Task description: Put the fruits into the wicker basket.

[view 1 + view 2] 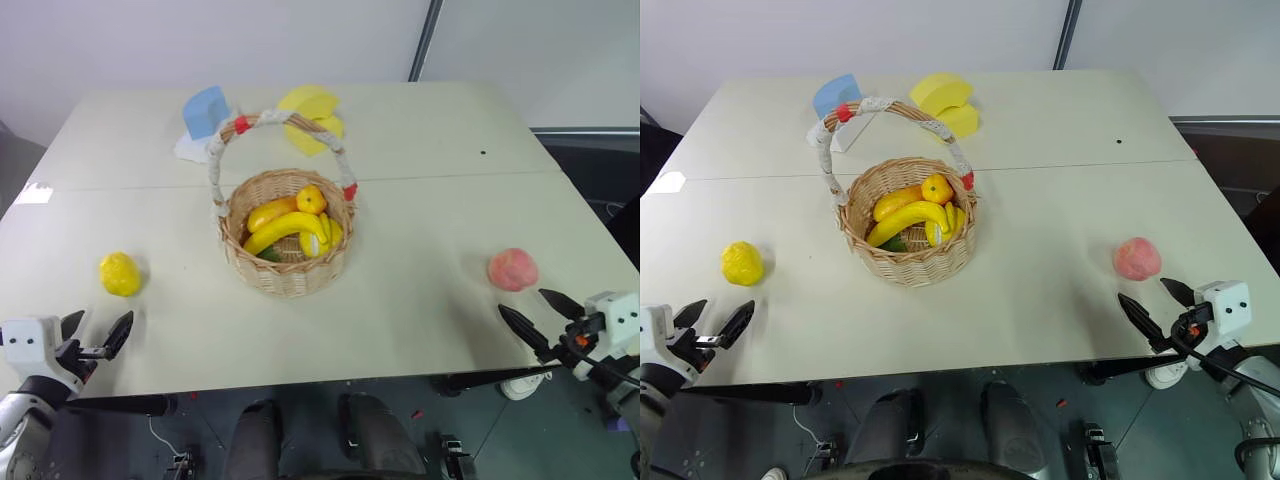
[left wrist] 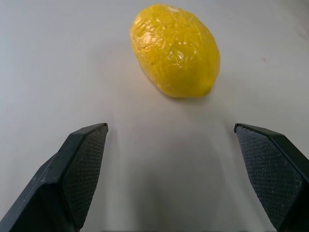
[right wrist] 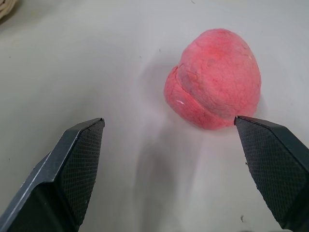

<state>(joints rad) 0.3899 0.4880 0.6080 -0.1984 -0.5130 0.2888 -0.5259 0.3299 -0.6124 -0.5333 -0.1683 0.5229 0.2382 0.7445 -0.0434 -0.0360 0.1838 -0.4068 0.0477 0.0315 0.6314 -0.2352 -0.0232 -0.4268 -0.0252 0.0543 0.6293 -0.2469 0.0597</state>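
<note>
On the pale worktop (image 1: 420,300), the wicker basket (image 1: 287,268) stands at the centre, upright, its arched handle rising toward the far side and its bowl already holding a banana and several orange and yellow pieces. Two fruits remain outside it, well apart from each other and from the basket, one on each flank. Toward the robot's right lies the peach (image 1: 512,269), resting on the bare surface near the front edge; the right claw (image 1: 538,313) sits just short of it on the near side, jaws spread wide and empty, and in the right wrist view the peach (image 3: 213,79) lies ahead of the fingers, offset toward one fingertip rather than centred in the gap. Toward the robot's left lies the lemon (image 1: 119,274), likewise near the front edge; the left claw (image 1: 96,333) is just short of it, jaws also wide apart and holding nothing. In the left wrist view the lemon (image 2: 175,50) lies ahead, roughly between the finger lines, its long axis slanting across the approach. Judgement: each arm is the nearer one to its own fruit, and each needs a short forward reach; the right claw appears to need a slight sideways correction first.
</note>
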